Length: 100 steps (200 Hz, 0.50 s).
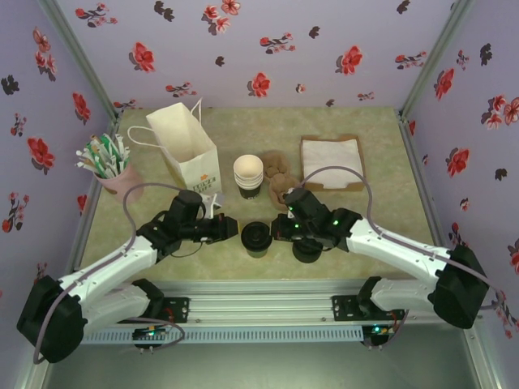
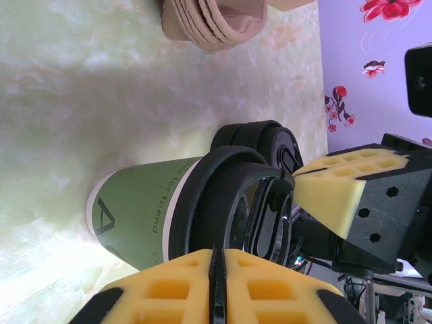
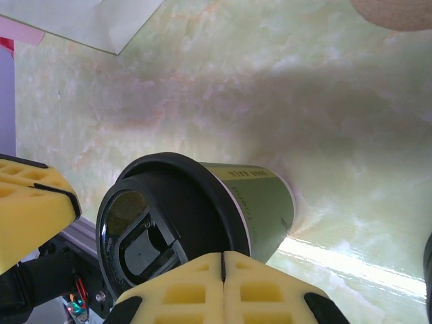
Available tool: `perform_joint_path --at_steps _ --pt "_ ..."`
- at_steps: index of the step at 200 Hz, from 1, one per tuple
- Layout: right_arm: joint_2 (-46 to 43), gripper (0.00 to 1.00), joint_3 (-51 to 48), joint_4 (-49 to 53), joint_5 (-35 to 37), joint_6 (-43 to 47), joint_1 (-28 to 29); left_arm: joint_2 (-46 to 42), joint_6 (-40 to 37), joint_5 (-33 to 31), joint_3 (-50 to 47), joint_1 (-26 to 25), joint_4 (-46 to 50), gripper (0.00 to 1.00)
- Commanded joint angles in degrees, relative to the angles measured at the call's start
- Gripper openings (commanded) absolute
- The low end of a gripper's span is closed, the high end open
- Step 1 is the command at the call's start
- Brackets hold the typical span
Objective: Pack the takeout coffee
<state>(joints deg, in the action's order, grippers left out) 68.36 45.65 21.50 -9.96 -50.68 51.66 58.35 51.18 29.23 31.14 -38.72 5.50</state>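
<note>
Yellow foam pads (image 2: 182, 266) of the left gripper (image 2: 216, 255) clenched together, takeout coffee (image 2: 145, 216) just beyond their tips.
Right gripper (image 3: 223, 260) is likewise clamped pad against pad, gripping nothing, with the cup's black lid (image 3: 155, 229) right at its tips. Seen from above, the lidded cup stands upright on the table (image 1: 389, 203) between the two closed jaw pairs, one close on either side.
</note>
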Motion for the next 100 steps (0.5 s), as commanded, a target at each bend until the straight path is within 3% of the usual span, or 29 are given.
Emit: perform_joint_path --at_steps 1,100 --pt "1.10 0.00 -0.82 -2.44 -1.55 -0.99 -0.50 0.67 0.42 1.35 0.16 0.46 -1.48 0.09" --pt "2.53 0.00 -1.61 -3.12 -1.78 -1.44 -0.58 2.63 0.50 1.78 -1.18 0.46 -2.59 0.04"
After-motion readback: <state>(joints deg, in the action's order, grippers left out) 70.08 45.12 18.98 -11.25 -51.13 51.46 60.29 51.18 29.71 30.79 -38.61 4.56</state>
